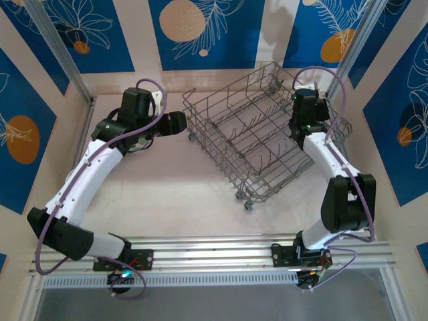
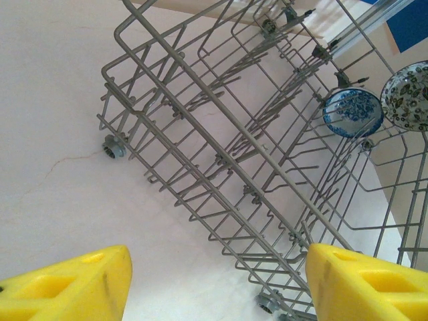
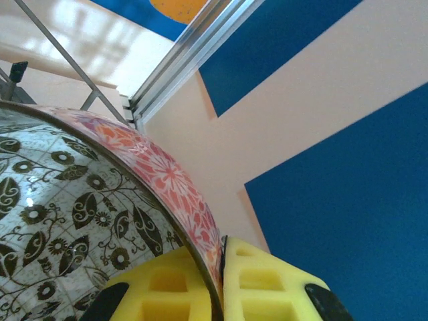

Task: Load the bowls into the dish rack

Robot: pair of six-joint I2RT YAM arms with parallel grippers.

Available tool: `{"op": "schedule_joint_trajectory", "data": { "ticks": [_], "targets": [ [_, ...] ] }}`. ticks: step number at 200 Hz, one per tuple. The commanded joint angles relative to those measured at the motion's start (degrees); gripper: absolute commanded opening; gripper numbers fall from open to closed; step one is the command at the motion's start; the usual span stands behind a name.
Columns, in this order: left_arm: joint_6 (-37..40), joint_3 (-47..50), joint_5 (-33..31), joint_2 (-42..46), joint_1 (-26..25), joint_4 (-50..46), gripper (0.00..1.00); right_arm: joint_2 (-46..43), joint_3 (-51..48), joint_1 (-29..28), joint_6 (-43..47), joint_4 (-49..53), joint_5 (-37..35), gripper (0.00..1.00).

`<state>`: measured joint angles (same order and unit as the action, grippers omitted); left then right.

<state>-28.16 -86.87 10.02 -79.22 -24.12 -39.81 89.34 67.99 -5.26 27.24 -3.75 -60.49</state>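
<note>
Looking down from above, the dish rack [image 1: 257,137] sits askew on the tabletop [image 1: 167,194], closer to the far and right edges than to the near one, and its tines are mostly bare. The left gripper [image 1: 179,122] hangs just beside the rack's left end. The right gripper [image 1: 305,107] is over the rack's far right corner. From this height I cannot tell how either pair of fingers stands.

On the left wrist camera, the left gripper is spread wide with nothing between its yellow fingers [image 2: 67,287], and it faces across the rack. Several rack wheels rest on the tabletop. At the rack's far side a blue-and-white bowl [image 2: 353,112] stands on edge among the wires. A leaf-patterned bowl [image 2: 409,93] is just beside it, also on edge. I cannot tell which slot either one occupies.

On the right wrist camera, the right gripper is pinching the rim of a leaf-patterned bowl, likely the same one, with one finger inside and the other on its pink-red outer wall.

The step in hand looks like seating this bowl next to the blue one. The next move calls for lowering it upright so the rim drops between two tines. The fingers should part only once the wires carry it. The empty left gripper is free to go for another bowl.
</note>
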Motion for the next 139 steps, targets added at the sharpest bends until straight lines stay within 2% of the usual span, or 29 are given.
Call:
{"op": "schedule_joint_trajectory", "data": {
  "ticks": [1, 98, 139],
  "targets": [
    [-0.6, 0.5, 0.7, 0.9, 0.6, 0.2, 0.69, 1.1, -1.0, -0.4, 6.3, -14.5, -3.9, 0.0],
    [-1.0, 2.3, -0.3, 2.1, 0.6, 0.0, 0.68, 4.2, -7.8, -0.9, 10.7, -23.2, -4.3, 0.0],
    [-1.3, 3.2, 0.0, 2.4, 0.5, 0.4, 0.68, 4.1, -11.5, -0.9, 16.9, -32.6, -4.6, 0.0]
  ]
}}
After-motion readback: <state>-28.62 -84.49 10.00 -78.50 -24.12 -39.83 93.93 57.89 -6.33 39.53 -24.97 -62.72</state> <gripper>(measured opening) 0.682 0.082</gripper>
